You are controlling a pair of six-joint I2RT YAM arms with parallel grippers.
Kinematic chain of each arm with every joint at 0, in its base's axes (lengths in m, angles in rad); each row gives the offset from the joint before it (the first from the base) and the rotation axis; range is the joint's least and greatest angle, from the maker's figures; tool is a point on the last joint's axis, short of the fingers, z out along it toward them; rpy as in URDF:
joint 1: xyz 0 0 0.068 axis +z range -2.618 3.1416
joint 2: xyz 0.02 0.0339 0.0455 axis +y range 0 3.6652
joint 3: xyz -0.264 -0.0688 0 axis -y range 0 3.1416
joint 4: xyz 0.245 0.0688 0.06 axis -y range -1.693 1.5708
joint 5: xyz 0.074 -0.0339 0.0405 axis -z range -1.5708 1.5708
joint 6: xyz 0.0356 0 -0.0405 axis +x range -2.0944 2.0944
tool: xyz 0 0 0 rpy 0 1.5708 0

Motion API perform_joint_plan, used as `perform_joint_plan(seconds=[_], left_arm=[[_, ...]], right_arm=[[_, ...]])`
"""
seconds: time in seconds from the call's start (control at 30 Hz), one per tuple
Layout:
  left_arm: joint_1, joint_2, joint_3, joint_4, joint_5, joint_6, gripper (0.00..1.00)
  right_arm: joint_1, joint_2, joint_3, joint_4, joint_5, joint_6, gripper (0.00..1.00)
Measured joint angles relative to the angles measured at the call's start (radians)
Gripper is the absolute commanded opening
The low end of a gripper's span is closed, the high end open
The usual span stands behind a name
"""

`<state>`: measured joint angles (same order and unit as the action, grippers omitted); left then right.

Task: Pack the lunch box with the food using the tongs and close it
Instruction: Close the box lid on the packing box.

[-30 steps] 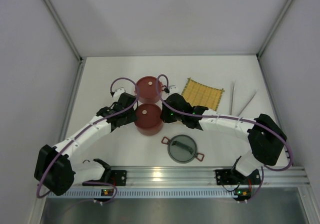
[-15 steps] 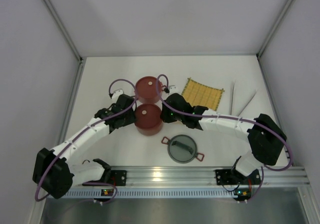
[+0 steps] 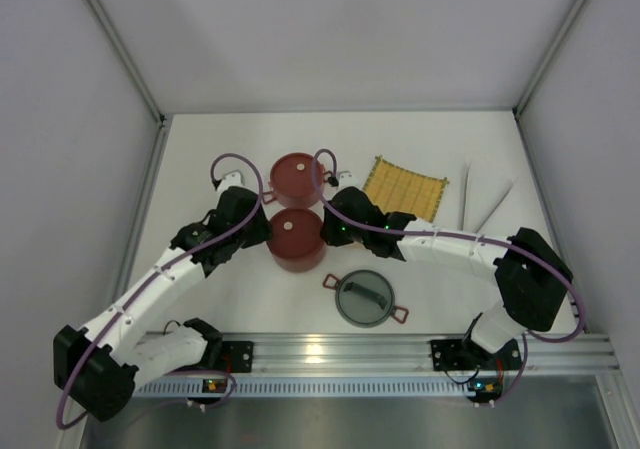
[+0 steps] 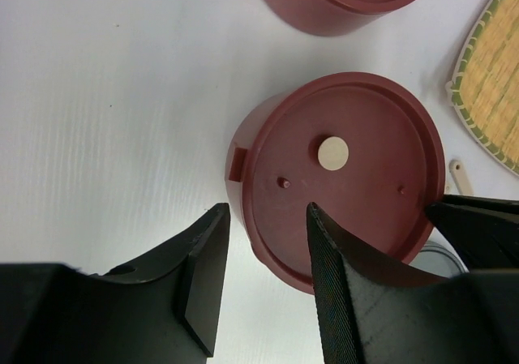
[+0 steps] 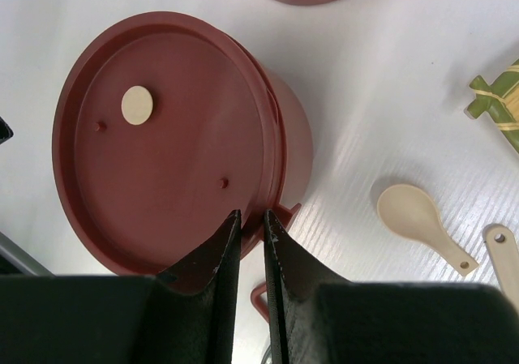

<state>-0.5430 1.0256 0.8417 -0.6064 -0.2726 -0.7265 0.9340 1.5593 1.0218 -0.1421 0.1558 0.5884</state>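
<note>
Drawing left gripper [image 4: 263, 218] back leftward off near tier [image 3: 296, 239], jaws parting wider than a second ago, standing apart by the left tab and gripping nothing. Leaving near tier lidded at centre-left, just near of far tier [image 3: 297, 177], also lidded. Keeping right gripper [image 5: 249, 218] pinched to a slit on near tier's right handle, unchanged. Showing no food, presumably sitting under the lids. Leaving dome lid [image 3: 365, 299] lying nearer, not yet fitted. Leaving tongs [image 3: 464, 197] lying splayed and idle, far right past mat [image 3: 404, 189]. Suggesting packing done, with stacking and closing remaining.
</note>
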Motion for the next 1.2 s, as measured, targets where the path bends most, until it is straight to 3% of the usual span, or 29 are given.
perform_joint_plan(seconds=[0.47, 0.77, 1.2], left_arm=[[0.0, 0.198, -0.001, 0.028, -0.001, 0.003, 0.44], [0.0, 0.235, 0.027, 0.032, -0.025, -0.008, 0.44], [-0.001, 0.242, 0.032, 0.032, -0.033, -0.008, 0.44]], right_arm=[[0.0, 0.0, 0.002, -0.011, 0.009, -0.003, 0.19], [0.0, -0.005, 0.013, -0.039, 0.017, -0.007, 0.22], [0.0, -0.013, 0.189, -0.092, 0.024, -0.037, 0.11]])
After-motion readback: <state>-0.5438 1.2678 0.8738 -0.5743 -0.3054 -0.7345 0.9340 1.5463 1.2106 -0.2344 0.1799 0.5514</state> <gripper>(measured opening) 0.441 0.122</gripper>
